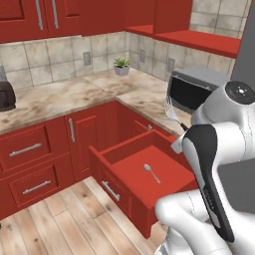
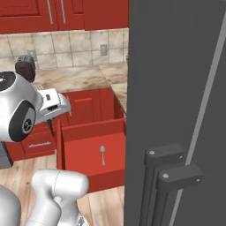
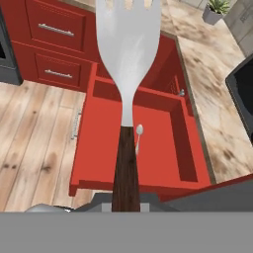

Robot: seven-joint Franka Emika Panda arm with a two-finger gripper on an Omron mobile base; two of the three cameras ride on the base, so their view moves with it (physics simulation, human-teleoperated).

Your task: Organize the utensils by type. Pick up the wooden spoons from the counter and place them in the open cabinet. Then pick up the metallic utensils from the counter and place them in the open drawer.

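The gripper [image 3: 126,206] is clamped on the dark handle of the fork [image 3: 127,59], jaws narrow around it; in the hand view the fork stands straight up from the fingers, its silver tines pointing away over the drawer [image 3: 94,148]. In the left base view the fork [image 1: 171,110] pokes out above the arm's wrist, over the right side of the drawer [image 1: 124,149] and just in front of the counter [image 1: 144,102] edge.

Below the fork, the drawer is pulled fully out. The silver spoon [image 3: 139,132] already lies on its red floor, about mid-floor, toward the back in the hand view; the left base view shows the spoon [image 1: 151,172] near the floor's middle and the right base view shows the spoon [image 2: 102,153] the same way.

As I judge it, the metallic half of the task is nearly done: one utensil is in, the other is held above the opening and only needs lowering and letting go. No wooden spoons are visible on the stretch of counter in view, which fits their having been put away first, but the open cabinet is not in these pictures, so that part cannot be confirmed.

On the counter sit a microwave [image 1: 191,88] at the right and a small potted plant [image 1: 121,65] in the back corner.
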